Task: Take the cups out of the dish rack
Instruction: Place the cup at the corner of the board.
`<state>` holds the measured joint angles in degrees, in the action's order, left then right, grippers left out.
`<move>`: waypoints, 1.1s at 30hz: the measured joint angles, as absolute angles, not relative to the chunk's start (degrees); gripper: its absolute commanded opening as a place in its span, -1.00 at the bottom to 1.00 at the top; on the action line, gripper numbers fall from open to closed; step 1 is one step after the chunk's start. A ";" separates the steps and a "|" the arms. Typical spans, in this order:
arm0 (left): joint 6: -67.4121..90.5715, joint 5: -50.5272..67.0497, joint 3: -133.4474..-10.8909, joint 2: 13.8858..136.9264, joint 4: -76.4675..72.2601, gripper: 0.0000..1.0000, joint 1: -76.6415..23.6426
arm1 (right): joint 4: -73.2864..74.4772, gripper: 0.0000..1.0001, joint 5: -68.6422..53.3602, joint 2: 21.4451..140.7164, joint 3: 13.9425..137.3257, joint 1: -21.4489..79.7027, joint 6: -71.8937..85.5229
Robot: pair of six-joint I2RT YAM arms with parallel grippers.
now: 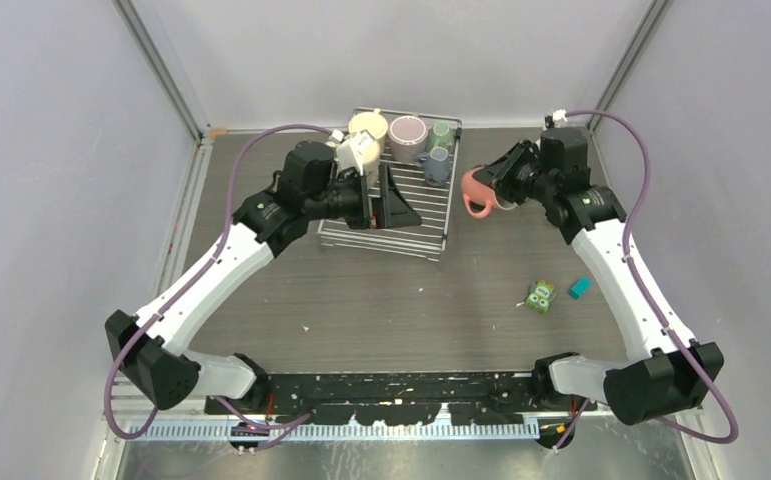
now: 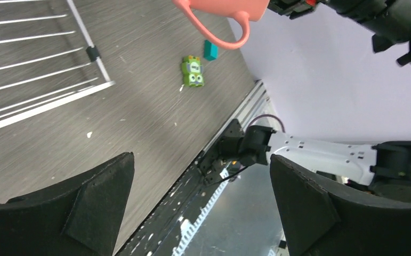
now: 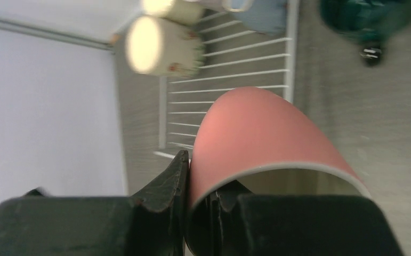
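Observation:
The silver wire dish rack (image 1: 431, 225) lies at the table's far middle. At its far end stand a cream cup (image 1: 366, 124), a second cream cup (image 1: 359, 152), a mauve cup (image 1: 407, 134), a pale green cup (image 1: 443, 132) and a grey cup (image 1: 437, 166). My left gripper (image 1: 386, 200) hovers over the rack's near half, open wide and empty (image 2: 200, 165). My right gripper (image 1: 491, 185) is shut on the rim of a salmon pink cup (image 1: 474, 191), one finger inside and one outside (image 3: 200, 181), and holds it in the air just right of the rack. The pink cup (image 3: 262, 133) fills the lower middle of the right wrist view.
A small green toy block (image 1: 539, 295) and a teal block (image 1: 580, 287) lie on the table at the right. The right wrist view shows a blurred dark teal thing (image 3: 368, 21) on the table right of the rack (image 3: 224, 90). Walls close off the far and side edges.

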<state>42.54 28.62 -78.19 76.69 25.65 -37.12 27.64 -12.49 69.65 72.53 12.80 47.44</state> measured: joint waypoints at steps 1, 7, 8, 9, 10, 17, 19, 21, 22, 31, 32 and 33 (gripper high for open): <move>41.45 28.21 -78.19 76.12 26.61 1.00 -37.12 | 30.44 -0.99 -10.81 70.22 73.38 12.78 46.04; 37.06 26.46 -78.19 74.22 31.16 0.99 -37.12 | 43.94 -0.99 -2.63 77.32 77.76 11.75 38.02; 36.53 26.33 -78.19 74.06 31.70 0.99 -37.12 | 45.63 -0.99 -1.69 78.85 78.52 11.35 36.75; 35.92 26.33 -78.19 73.95 32.16 0.99 -37.12 | 46.89 -0.99 -0.91 80.29 79.11 10.90 35.57; 35.42 26.33 -78.19 73.84 32.53 0.99 -37.12 | 47.92 -0.99 -0.32 81.67 79.66 10.37 34.44; 33.19 26.37 -78.19 73.21 34.48 0.99 -37.12 | 50.74 -0.99 1.13 90.15 82.24 4.84 28.56; 32.49 26.41 -78.19 72.99 34.68 0.99 -37.12 | 50.68 -0.99 1.26 92.20 82.76 3.38 27.33; 32.16 26.55 -78.19 72.88 34.72 0.99 -37.12 | 50.92 -0.99 1.41 94.56 83.88 1.85 26.22; 32.01 26.57 -78.19 72.88 34.79 0.99 -37.12 | 50.85 -0.99 1.48 95.55 84.38 1.45 25.76; 30.48 26.59 -78.19 72.88 36.03 0.99 -37.12 | 51.07 -0.98 2.52 106.80 93.43 -1.52 22.68; 30.35 26.59 -78.19 72.88 36.16 0.99 -37.12 | 51.07 -0.99 2.87 107.90 94.48 -1.63 22.52; 29.98 26.59 -78.19 72.88 36.38 0.99 -37.12 | 51.13 -0.99 3.09 108.73 95.24 -1.74 22.41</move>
